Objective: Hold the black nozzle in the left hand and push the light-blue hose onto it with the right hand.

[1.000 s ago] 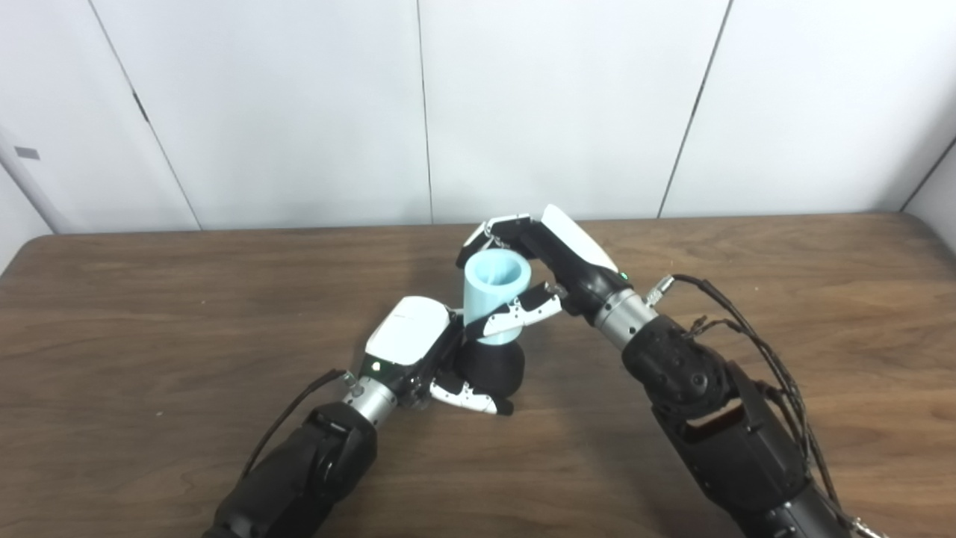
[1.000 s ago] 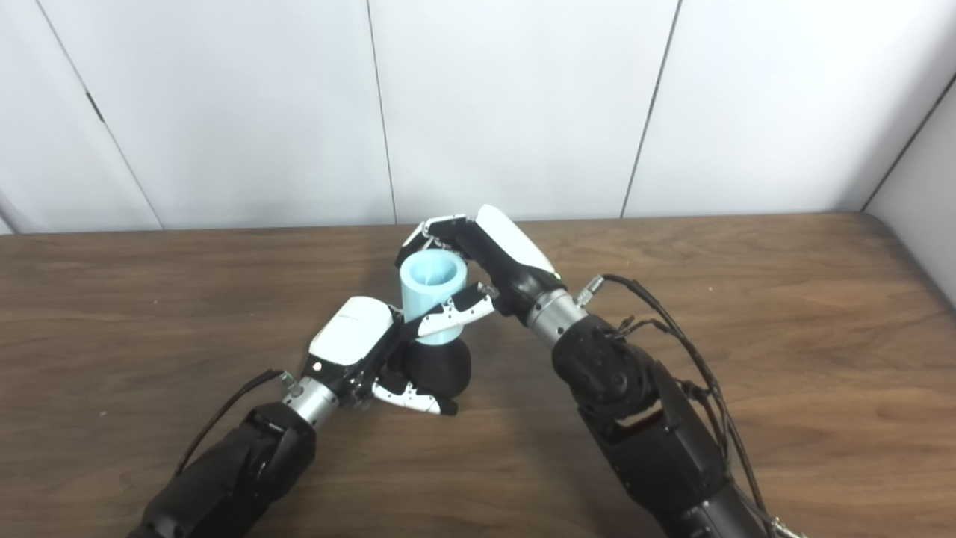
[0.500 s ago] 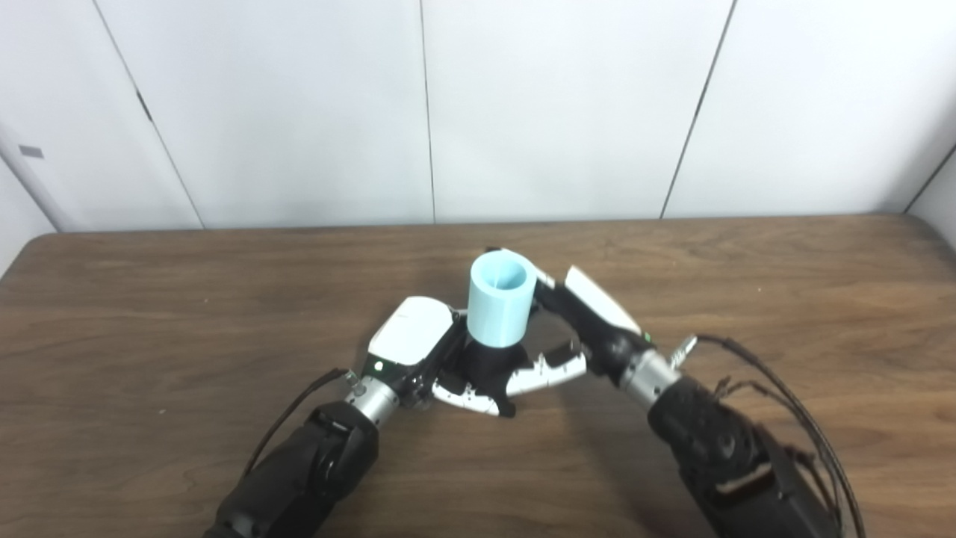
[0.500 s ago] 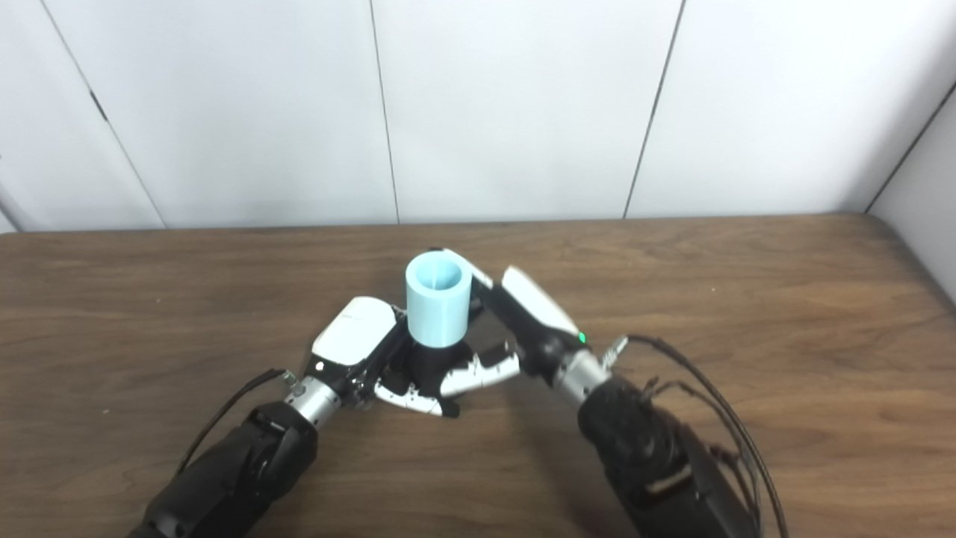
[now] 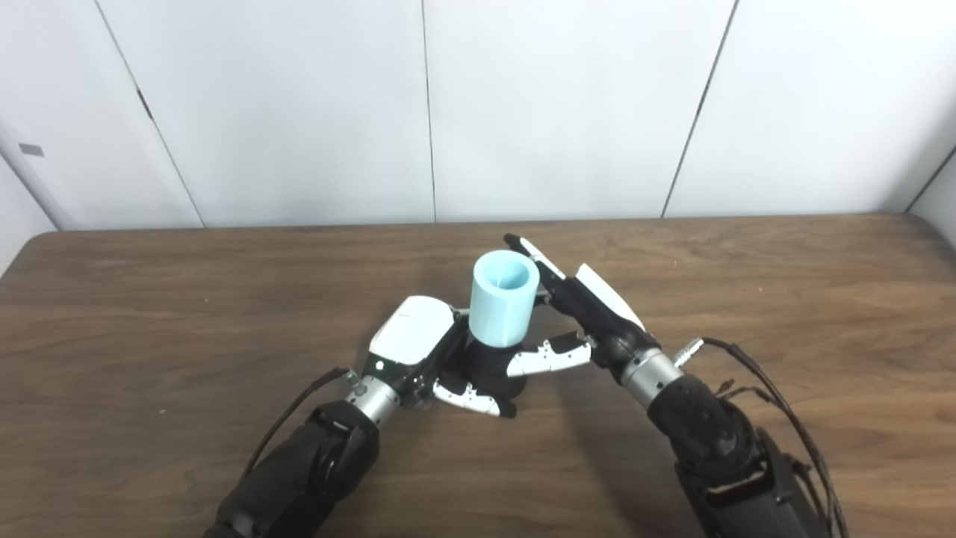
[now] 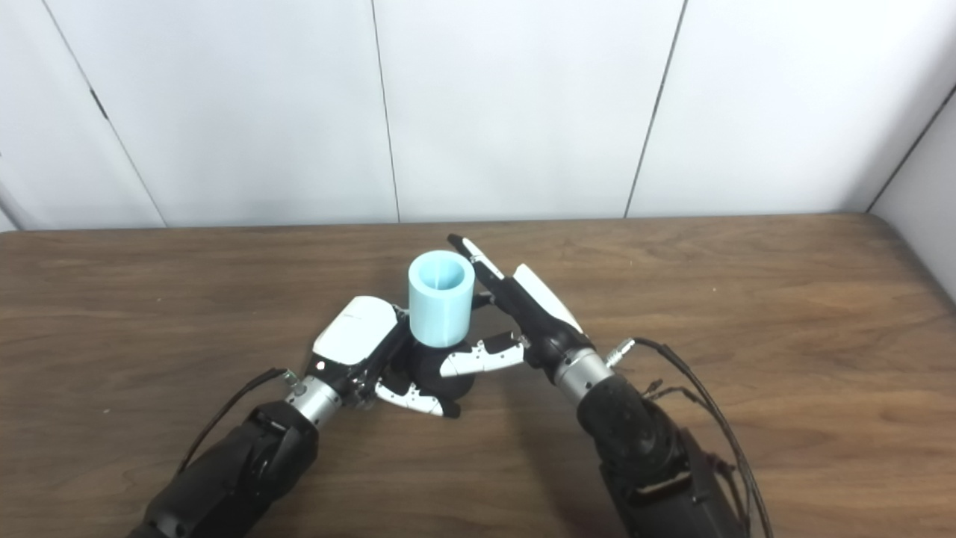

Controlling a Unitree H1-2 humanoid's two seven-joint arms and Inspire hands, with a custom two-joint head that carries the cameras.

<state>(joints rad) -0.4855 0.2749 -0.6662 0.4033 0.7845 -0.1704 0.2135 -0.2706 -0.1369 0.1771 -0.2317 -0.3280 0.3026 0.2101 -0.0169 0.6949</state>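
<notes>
Where the two arms meet near the middle of the wooden table (image 5: 149, 299), you have the following items.

Item 1, black nozzle (image 5: 489, 370): a dark rounded body resting low at the table surface, largely covered by the parts around it. Only its lower bulge shows beneath the hose.

Item 2, light-blue hose (image 5: 502, 299): a short, wide tube seated on top of the nozzle. Its long axis stands close to upright, leaning a little away from you toward the wall (image 5: 299, 112). The open mouth points up and you can see into the hollow bore.

Item 3, left hand (image 5: 426, 355): wrapped around the nozzle from its left side, fingers curled under and in front of the dark body, grasping it. The white back of the hand faces up.

Item 4, right hand (image 5: 579, 317): released, with the fingers (image 6: 478, 261) stretched out straight beside the right wall of the hose and reaching past its rim. The thumb (image 5: 549, 357) extends separately below, toward the joint of hose and nozzle. You cannot tell whether fingers or thumb actually touch the hose; neither closes around it.

Item 5, cables (image 5: 777, 396): dark loops at the right forearm.
</notes>
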